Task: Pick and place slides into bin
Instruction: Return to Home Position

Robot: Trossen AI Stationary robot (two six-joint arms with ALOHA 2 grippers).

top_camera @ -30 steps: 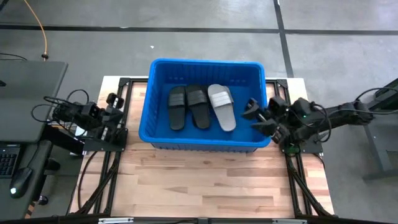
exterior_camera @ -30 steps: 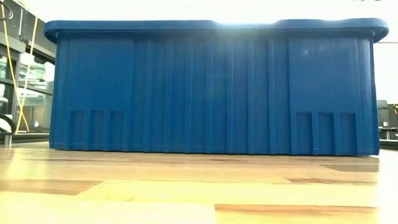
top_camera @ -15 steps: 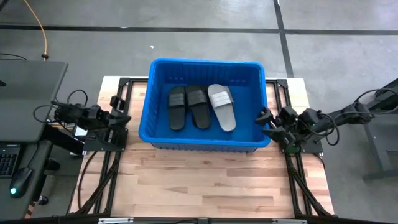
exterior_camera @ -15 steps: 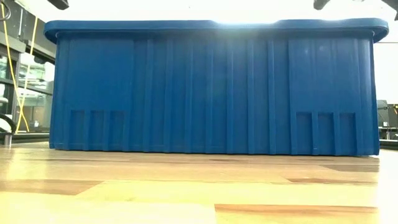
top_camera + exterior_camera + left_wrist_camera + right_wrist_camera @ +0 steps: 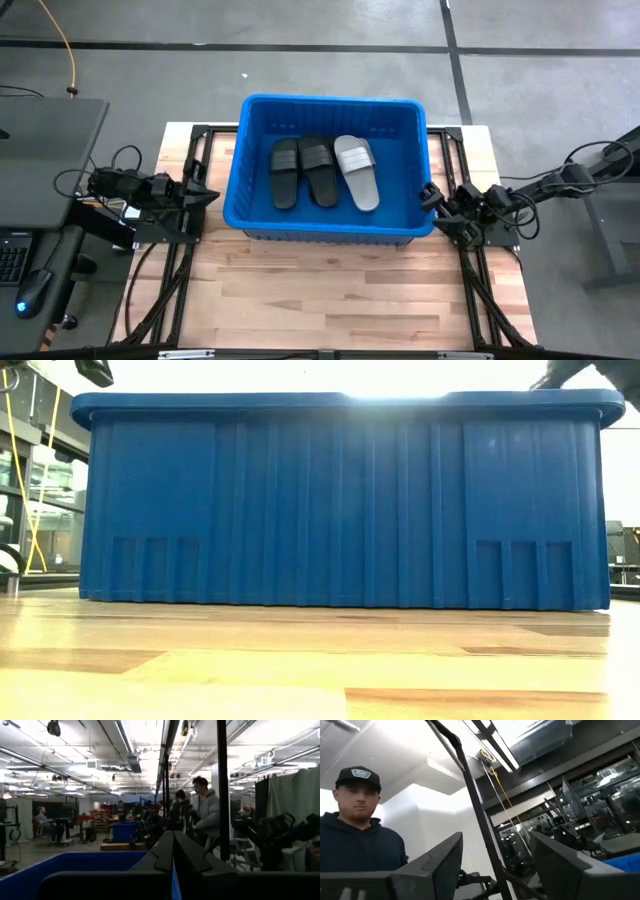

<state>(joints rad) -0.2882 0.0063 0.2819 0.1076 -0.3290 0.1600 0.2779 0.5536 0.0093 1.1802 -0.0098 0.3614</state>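
The blue bin (image 5: 330, 170) stands on the far half of the wooden table (image 5: 340, 290). Three slides lie flat, side by side, on the bin's floor: two black slides (image 5: 285, 172) (image 5: 320, 170) and one light grey slide (image 5: 357, 172). My left gripper (image 5: 205, 190) is shut and hangs just off the bin's left wall, holding nothing. My right gripper (image 5: 432, 195) is open beside the bin's right wall and is also empty. The low view shows only the bin's near wall (image 5: 340, 500), so the slides are hidden there.
Black frame rails (image 5: 190, 235) run along both sides of the table, beneath the arms. The near half of the table is bare wood. A person in a cap and dark hoodie (image 5: 357, 835) shows beyond the table in the right wrist view. Other people stand farther off in the room.
My right gripper has drawn back from over the bin's right rim, moving down and toward the table's right edge, and has stayed open. My left gripper, still shut, has sunk a little and tipped lower beside the bin's left wall. The slides have not moved.
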